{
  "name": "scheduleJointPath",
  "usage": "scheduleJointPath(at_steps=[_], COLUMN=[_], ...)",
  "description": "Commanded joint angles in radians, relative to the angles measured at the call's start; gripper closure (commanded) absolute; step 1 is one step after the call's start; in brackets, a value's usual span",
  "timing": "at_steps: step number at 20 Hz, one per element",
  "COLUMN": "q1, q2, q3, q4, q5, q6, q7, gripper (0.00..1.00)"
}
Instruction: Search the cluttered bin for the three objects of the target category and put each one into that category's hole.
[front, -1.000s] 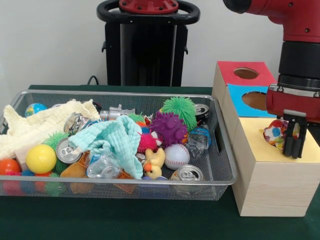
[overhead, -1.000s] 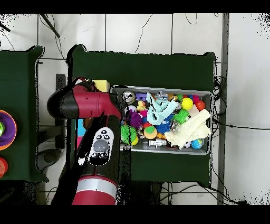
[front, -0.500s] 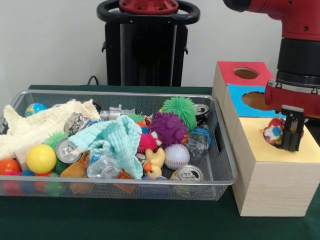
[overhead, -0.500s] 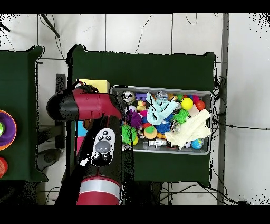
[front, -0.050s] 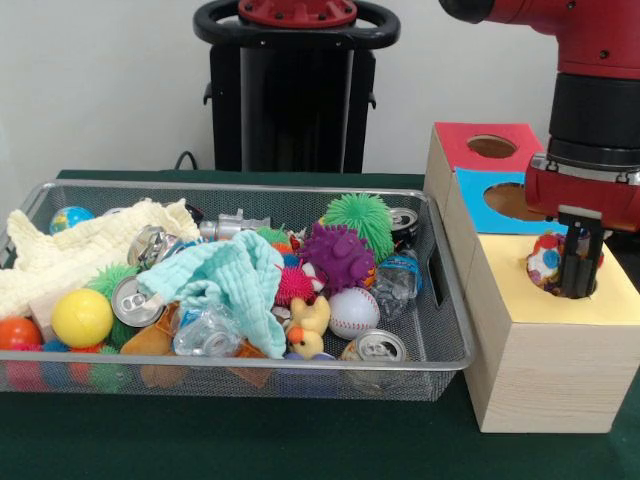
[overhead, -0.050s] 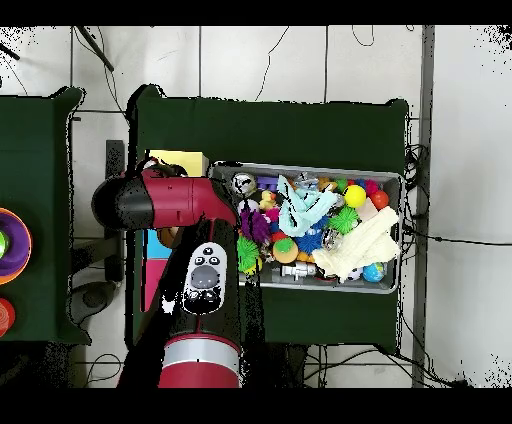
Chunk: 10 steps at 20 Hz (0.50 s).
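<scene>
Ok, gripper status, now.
Gripper: shut beside the multicoloured ball, over the yellow section of the wooden box.

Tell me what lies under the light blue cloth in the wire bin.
The light blue cloth covers a clear plastic bottle and an orange piece at its lower edge. Anything deeper is hidden.

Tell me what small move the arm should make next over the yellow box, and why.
Probably push the ball down into the hole. In the front view the end effector sits low on the yellow box top, with the multicoloured ball pressed beside it at what looks like that section's hole. The ball still sticks out of the hole.
</scene>
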Motion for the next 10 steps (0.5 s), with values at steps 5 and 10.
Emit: scheduleJointPath(at_steps=[5, 10], q1=[-0.037, -0.037], q2=[-0.004, 0.01], q3=[0.124, 0.122], q4=[0.133, 0.125], q5=[-0.065, -0.08], q6=[0.215, 0.196], q7=[-0.084, -0.079], gripper=[1.0, 1.0])
